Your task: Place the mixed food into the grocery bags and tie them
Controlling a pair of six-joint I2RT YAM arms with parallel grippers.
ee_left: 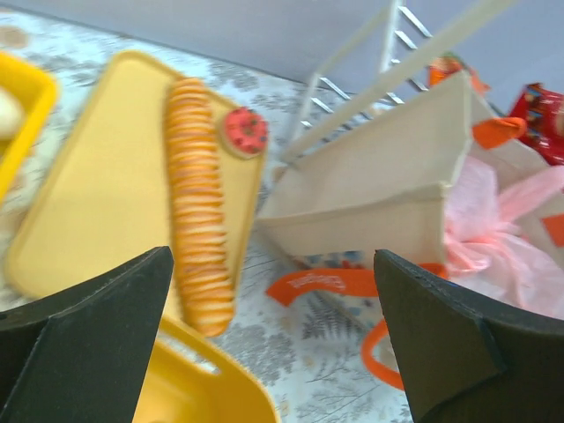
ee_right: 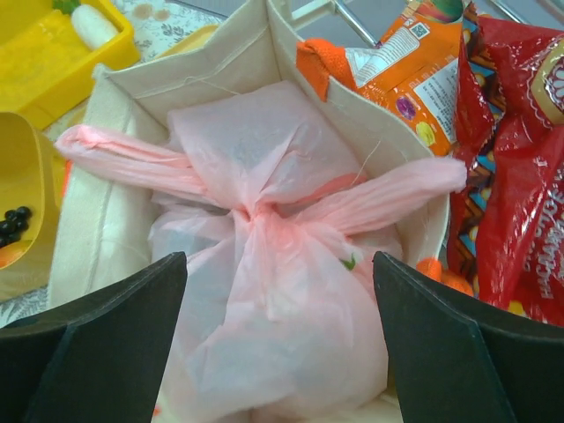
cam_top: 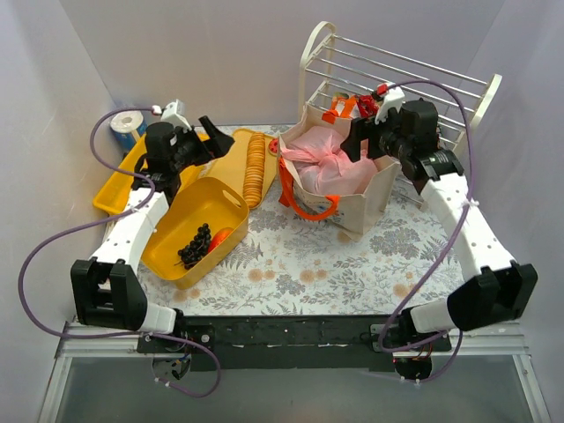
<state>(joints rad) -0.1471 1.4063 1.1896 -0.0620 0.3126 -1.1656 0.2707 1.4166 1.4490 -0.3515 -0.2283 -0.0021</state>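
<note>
The translucent pink plastic bag (ee_right: pixel 264 282) is knotted at its top and sits inside the beige tote (ee_right: pixel 203 70); both also show in the top view, bag (cam_top: pixel 324 163) and tote (cam_top: pixel 366 201). One orange strap handle (cam_top: pixel 308 208) hangs over the tote's front. My right gripper (ee_right: pixel 282 352) is open and empty, just above the pink bag (cam_top: pixel 357 141). My left gripper (ee_left: pixel 273 352) is open and empty, above the table between the yellow tub and the tote (ee_left: pixel 379 194). Orange (ee_right: pixel 410 62) and red (ee_right: pixel 520 159) snack packets lie behind the tote. Dark grapes (cam_top: pixel 196 245) lie in the yellow tub (cam_top: pixel 231 198).
A flat yellow tray (ee_left: pixel 97 194) holds a long loaf of bread and a red round piece (ee_left: pixel 245 130). Another yellow tray (cam_top: pixel 115 189) is at the far left beside a blue-and-white roll (cam_top: pixel 129 126). A white wire rack (cam_top: pixel 397 75) stands behind the tote.
</note>
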